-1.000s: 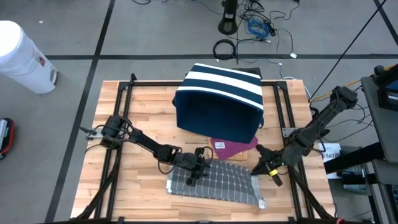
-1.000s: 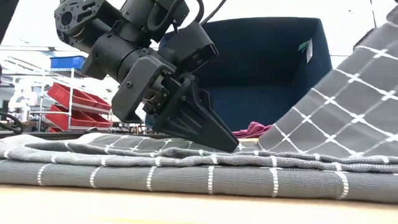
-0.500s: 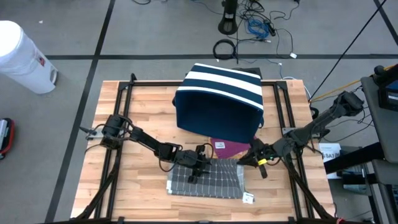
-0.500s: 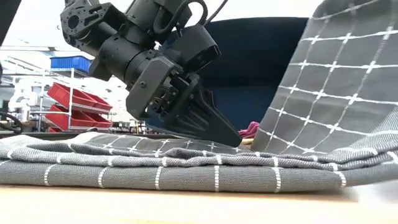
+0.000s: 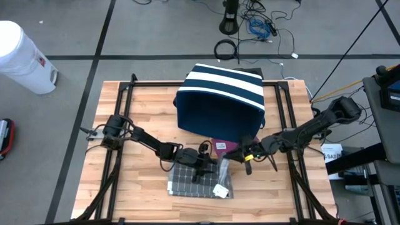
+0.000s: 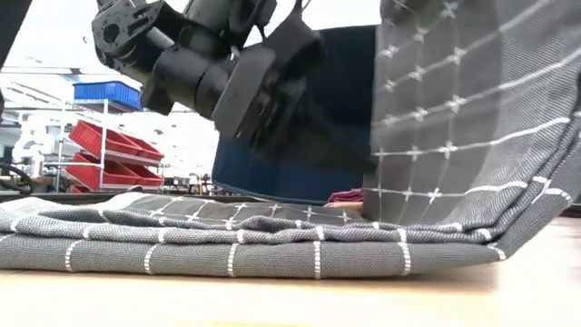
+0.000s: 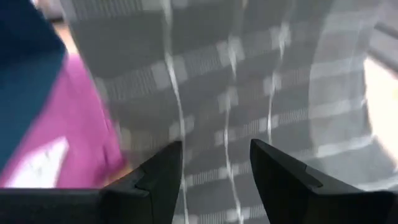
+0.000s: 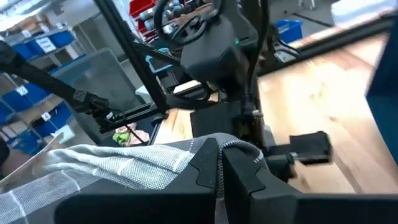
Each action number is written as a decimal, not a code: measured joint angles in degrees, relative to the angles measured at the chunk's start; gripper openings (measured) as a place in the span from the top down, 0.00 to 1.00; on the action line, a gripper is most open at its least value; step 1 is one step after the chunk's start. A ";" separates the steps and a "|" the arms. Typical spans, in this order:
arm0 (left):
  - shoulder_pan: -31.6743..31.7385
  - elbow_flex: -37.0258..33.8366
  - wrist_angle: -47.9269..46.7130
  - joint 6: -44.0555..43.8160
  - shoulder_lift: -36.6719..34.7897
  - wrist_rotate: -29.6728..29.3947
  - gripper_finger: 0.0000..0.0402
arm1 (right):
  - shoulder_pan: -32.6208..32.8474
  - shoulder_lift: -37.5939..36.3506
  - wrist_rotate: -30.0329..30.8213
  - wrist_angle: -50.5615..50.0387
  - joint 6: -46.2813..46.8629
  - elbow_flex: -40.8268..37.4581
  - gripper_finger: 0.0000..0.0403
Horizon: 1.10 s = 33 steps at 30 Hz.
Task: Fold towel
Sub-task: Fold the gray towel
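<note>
A grey towel (image 5: 195, 181) with a white grid lies in layers on the wooden table (image 5: 137, 112) near its front edge. Its right end (image 6: 463, 118) stands raised above the rest. My right gripper (image 5: 236, 156) is shut on that raised end, just above the towel's right part. My left gripper (image 5: 203, 167) hovers open over the towel's far edge; in the low view the left gripper (image 6: 272, 109) is clear of the cloth. The left wrist view shows the left gripper (image 7: 214, 149) with its fingers apart, facing the towel (image 7: 249, 93). My right gripper pinches the towel's hemmed edge (image 8: 186, 148) between its two shut fingers, coming about level from the table's right side. The held end is lifted and hangs in a steep sheet (image 6: 454, 145) below the fingers. The rest of the towel (image 6: 227, 245) lies on the table.
A navy bin (image 5: 219, 103) with white stripes stands at the table's far middle. A magenta cloth (image 5: 228, 149) lies in front of it, behind the towel. Black frame rails (image 5: 119, 125) run along both sides. A white label (image 5: 220, 189) shows on the towel.
My right gripper, staying shut, has swept toward the table's left edge with the towel's right end. That end has come off the table and now stands upright over the middle. The towel's left part has stayed flat. My left gripper's fingers have tipped up off the cloth.
</note>
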 joint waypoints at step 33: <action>-16.75 0.11 -59.86 -16.29 -24.04 -32.54 0.52 | -7.09 18.58 -2.75 -8.22 -7.73 21.41 1.00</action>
